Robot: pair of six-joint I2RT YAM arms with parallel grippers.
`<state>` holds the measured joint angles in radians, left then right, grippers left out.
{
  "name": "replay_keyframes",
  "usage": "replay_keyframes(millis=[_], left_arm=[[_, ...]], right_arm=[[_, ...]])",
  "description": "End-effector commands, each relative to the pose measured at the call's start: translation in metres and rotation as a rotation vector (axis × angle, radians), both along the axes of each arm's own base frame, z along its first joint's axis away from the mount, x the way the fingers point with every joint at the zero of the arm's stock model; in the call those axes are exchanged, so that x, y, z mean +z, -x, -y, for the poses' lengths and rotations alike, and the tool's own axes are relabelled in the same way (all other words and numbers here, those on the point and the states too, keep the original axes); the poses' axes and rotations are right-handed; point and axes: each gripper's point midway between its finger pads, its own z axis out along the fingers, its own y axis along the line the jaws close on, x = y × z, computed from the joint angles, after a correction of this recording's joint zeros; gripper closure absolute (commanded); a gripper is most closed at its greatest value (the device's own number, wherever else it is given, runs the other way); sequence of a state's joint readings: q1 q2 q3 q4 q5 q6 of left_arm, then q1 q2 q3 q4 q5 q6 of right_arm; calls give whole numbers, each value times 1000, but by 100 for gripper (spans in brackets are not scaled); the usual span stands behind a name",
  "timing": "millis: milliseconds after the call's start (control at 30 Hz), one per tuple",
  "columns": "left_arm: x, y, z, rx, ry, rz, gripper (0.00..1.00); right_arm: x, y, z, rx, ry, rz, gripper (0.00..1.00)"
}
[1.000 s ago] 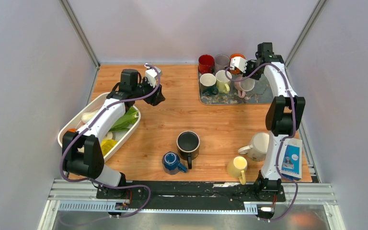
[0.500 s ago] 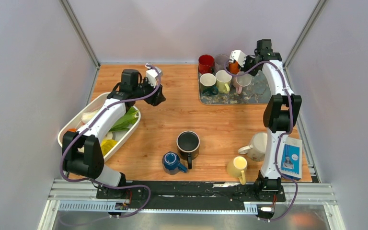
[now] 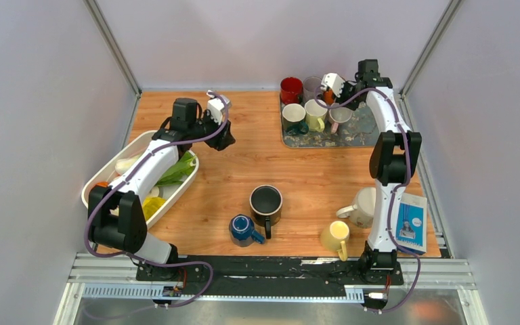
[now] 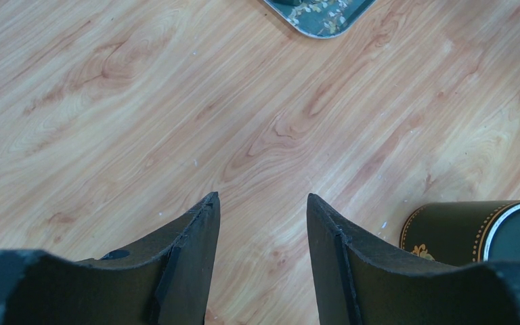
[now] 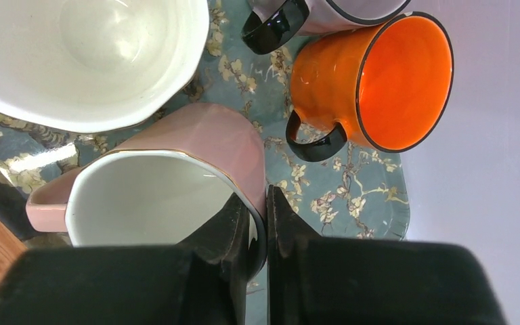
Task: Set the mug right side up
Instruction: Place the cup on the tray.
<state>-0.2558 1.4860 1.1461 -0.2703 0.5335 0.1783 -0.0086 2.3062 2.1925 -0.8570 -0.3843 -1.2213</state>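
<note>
A pink mug (image 5: 203, 145) with a white inside is over the patterned tray (image 5: 352, 196), its opening toward the wrist camera. My right gripper (image 5: 265, 200) is shut on its rim, one finger inside and one outside the wall. In the top view the pink mug (image 3: 340, 116) is in the tray's (image 3: 372, 128) middle, under my right gripper (image 3: 340, 100). My left gripper (image 4: 261, 200) is open and empty above bare wood, left of the table's middle (image 3: 225, 139).
The tray also holds an orange mug (image 5: 379, 81), a pale lilac-grey mug (image 5: 88, 54), and red (image 3: 291, 88), green (image 3: 294, 116) and yellow (image 3: 315, 112) mugs. A black mug (image 3: 266, 201), blue mug (image 3: 244, 229), yellow mug (image 3: 335, 235) and cream mug (image 3: 362, 206) stand near the front. A white basin (image 3: 101, 177) is at left.
My right arm has swung back and to the left over the tray, carrying the pink mug with it. The left arm has barely moved.
</note>
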Motion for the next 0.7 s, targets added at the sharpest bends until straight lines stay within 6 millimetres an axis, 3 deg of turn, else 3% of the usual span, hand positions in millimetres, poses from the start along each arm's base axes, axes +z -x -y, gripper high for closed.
replay_keyframes(millis=[0,167,400,433,533,667], left_arm=[[18,6,2,-20,17,57,42],[18,4,7,-25,34,55,42],[22,0,10,-32,43,63,42],[22,1,10,-32,45,61,42],[21,3,12,-34,51,54,42],[23,6,13,-37,54,53,43]], right_arm=[[31,12,-3,62,34,43,99],[41,29,-8,113,26,11,100],[18,50,-7,129,32,-111,100],[15,49,-7,125,30,-118,97],[9,35,-7,60,-2,-108,74],[24,12,-3,-5,-17,-35,58]])
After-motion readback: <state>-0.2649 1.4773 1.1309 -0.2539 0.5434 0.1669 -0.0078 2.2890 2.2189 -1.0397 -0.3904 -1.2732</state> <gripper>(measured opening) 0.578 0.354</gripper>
